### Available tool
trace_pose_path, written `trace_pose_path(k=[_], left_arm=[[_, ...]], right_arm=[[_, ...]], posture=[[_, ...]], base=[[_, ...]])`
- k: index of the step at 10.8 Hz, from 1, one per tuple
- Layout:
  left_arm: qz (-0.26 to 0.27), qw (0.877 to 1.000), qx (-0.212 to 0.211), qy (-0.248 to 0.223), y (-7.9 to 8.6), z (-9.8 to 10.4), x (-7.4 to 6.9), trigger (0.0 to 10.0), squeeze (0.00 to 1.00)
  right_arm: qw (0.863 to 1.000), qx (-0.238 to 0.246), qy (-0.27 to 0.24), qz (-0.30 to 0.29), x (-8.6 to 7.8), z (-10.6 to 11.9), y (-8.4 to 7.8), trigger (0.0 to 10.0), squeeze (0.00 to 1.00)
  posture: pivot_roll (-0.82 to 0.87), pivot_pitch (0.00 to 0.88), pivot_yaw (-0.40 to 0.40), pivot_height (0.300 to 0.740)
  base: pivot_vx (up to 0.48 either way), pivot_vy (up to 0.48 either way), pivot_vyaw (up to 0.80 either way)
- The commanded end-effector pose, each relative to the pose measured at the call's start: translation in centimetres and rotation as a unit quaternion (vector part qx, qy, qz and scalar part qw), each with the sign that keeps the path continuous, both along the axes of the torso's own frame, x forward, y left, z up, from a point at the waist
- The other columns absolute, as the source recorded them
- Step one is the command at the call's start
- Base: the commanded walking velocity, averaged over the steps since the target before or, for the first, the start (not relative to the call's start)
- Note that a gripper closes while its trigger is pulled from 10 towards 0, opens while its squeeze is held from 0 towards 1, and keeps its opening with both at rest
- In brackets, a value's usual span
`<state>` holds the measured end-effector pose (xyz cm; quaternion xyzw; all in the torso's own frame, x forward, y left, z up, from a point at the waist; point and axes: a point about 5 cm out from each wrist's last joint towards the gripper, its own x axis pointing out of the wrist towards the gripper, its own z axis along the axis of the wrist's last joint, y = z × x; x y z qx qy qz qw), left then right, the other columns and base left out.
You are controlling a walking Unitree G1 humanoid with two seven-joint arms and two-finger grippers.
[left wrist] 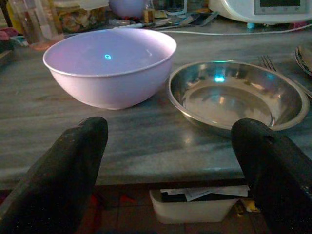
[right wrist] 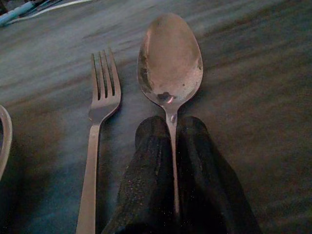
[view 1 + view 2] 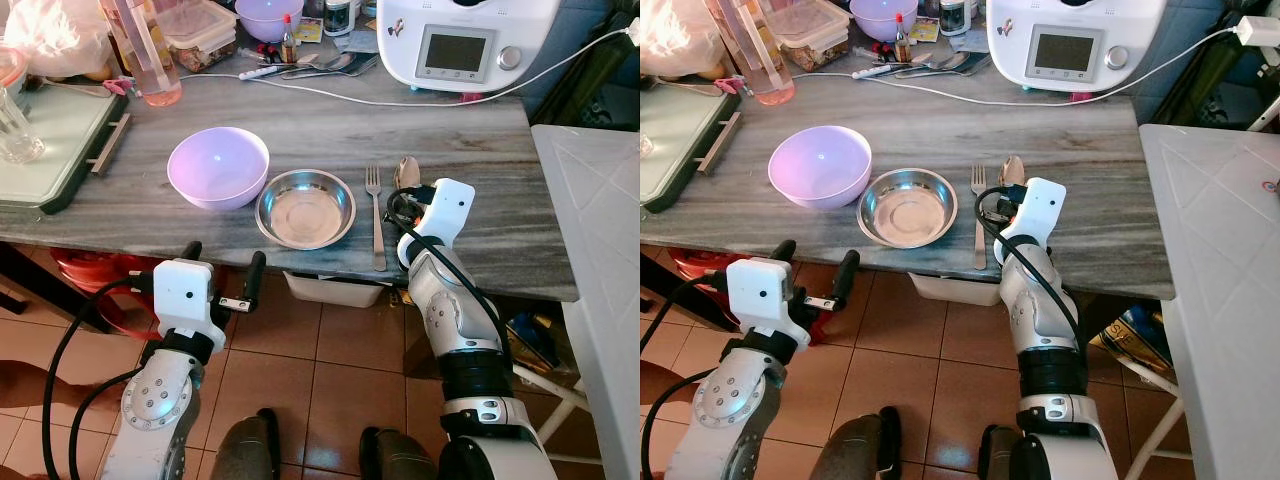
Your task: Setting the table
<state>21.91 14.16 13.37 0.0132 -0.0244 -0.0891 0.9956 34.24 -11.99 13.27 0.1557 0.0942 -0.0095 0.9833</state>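
On the grey marble table (image 3: 480, 150) a lilac bowl (image 3: 218, 166) stands beside a shallow steel dish (image 3: 305, 207). Right of the dish lies a fork (image 3: 375, 212), and next to that a spoon (image 3: 406, 172). My right gripper (image 2: 171, 127) is shut on the spoon's handle, with the spoon's bowl (image 2: 170, 59) lying on the tabletop beyond the fingertips. My left gripper (image 3: 222, 272) is open, held at the table's front edge in front of the lilac bowl (image 1: 109, 66) and steel dish (image 1: 239, 95).
A white kitchen appliance (image 3: 466, 40) with a cable stands at the back. Jars, utensils and a second lilac bowl (image 3: 268, 15) crowd the back. A tray (image 3: 55, 140) sits at the left edge. A white surface (image 3: 600, 250) stands to the right. A white bin (image 3: 335, 290) sits under the table.
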Motion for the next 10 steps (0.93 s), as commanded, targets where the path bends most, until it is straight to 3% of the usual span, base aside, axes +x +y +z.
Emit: trace_pose_path(k=[1,2,3,4,8,10], left_arm=[[0.003,1.000,0.003,-0.004,0.2,0.3,-0.1,10.0,0.00],[0.003,1.000,0.004,-0.003,0.2,0.3,-0.1,10.0,0.00],[0.003,1.000,0.004,-0.003,0.2,0.3,-0.2,10.0,0.00],[0.003,1.000,0.004,-0.003,0.2,0.3,-0.1,10.0,0.00],[0.003,1.000,0.005,-0.003,0.1,0.3,-0.1,10.0,0.00],[0.001,1.000,0.003,-0.005,0.1,0.4,-0.1,10.0,0.00]], right_arm=[[1.000,-0.001,0.016,0.010,-0.2,-0.7,0.3,10.0,0.00],[1.000,-0.002,0.020,0.015,-0.3,-1.0,0.5,10.0,0.00],[1.000,-0.001,0.021,0.018,-0.4,-1.1,0.6,10.0,0.16],[1.000,-0.009,0.021,0.017,-0.6,-1.2,0.5,10.0,1.00],[1.000,-0.013,0.012,0.017,-0.7,-1.1,0.1,10.0,1.00],[0.999,-0.035,-0.021,0.013,-0.8,0.2,-0.1,10.0,1.00]], posture=[[0.12,0.192,0.043,0.740],[0.12,0.195,0.044,0.740],[0.12,0.195,0.043,0.740],[0.12,0.196,0.043,0.740],[0.12,0.194,0.046,0.740],[0.12,0.183,0.044,0.740]], base=[[0.000,0.000,0.00],[0.000,0.000,0.00],[0.000,0.000,0.00],[0.000,0.000,0.00],[0.000,0.000,0.00],[0.000,0.000,0.00]])
